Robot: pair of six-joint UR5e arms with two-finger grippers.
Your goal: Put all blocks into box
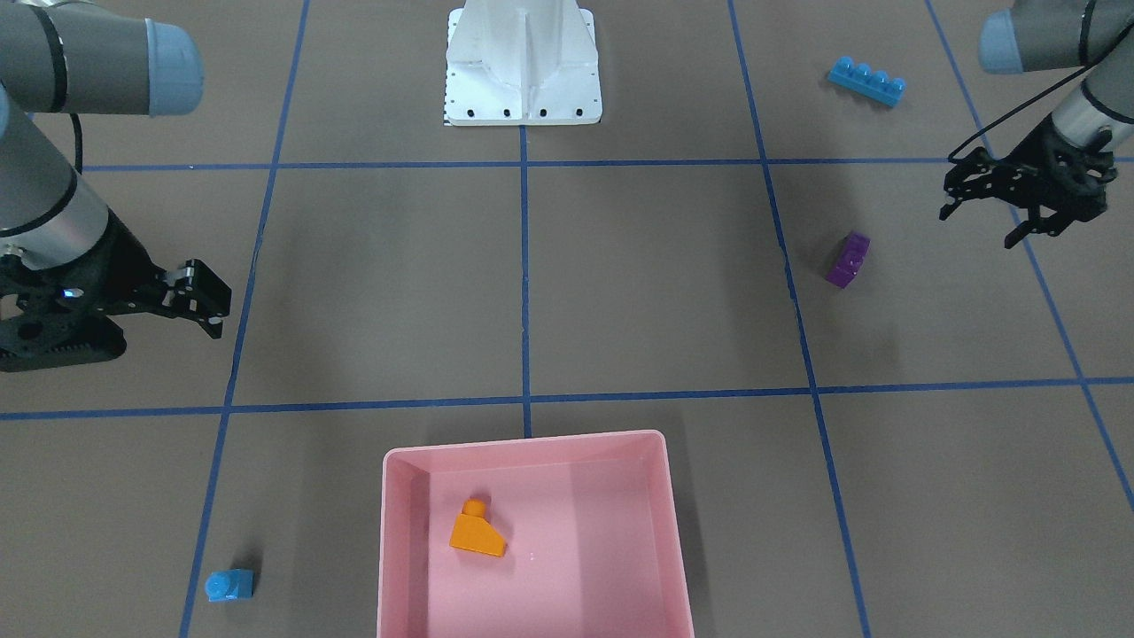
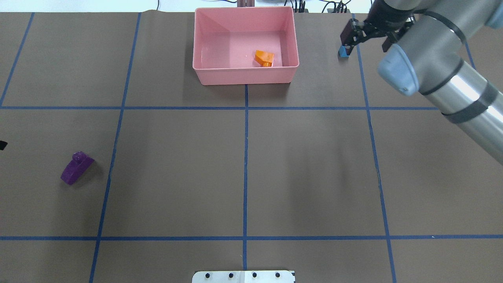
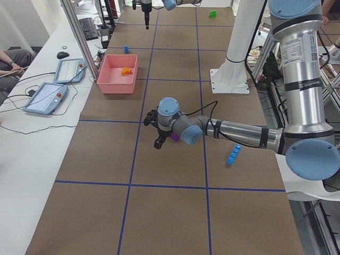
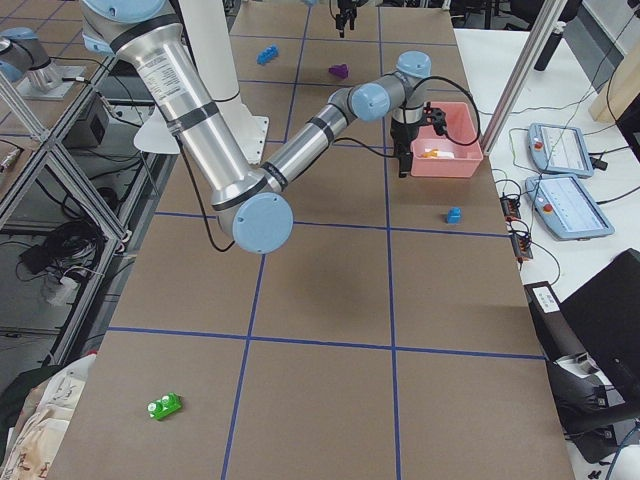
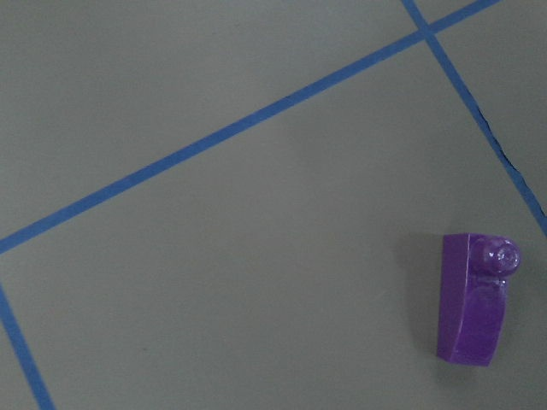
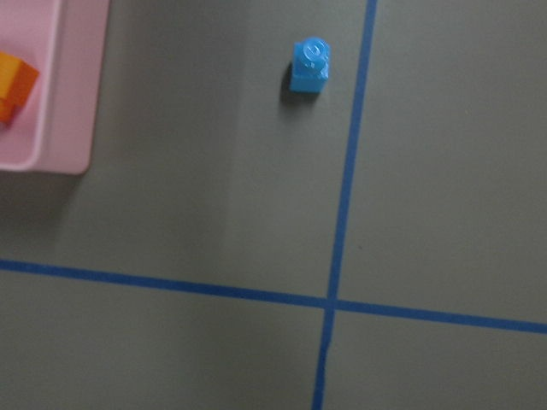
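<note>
The pink box (image 1: 403, 540) stands at the table's operator-side edge and holds the orange sloped brick (image 1: 477, 532). The tiny blue brick (image 1: 229, 585) lies on the table beside the box. My right gripper (image 1: 217, 310) is open, empty and hovers above that brick in the overhead view (image 2: 365, 43). The purple brick (image 1: 848, 260) stands upright. My left gripper (image 1: 977, 226) is open and empty, raised just beside it. The long blue brick (image 1: 866, 81) lies near the left arm's base. The green brick (image 4: 163, 405) lies far off at the table's right end.
The white robot base (image 1: 523, 66) stands at the middle of the robot-side edge. Blue tape lines divide the brown table into squares. Operator tablets (image 3: 50, 90) lie on the white bench past the box.
</note>
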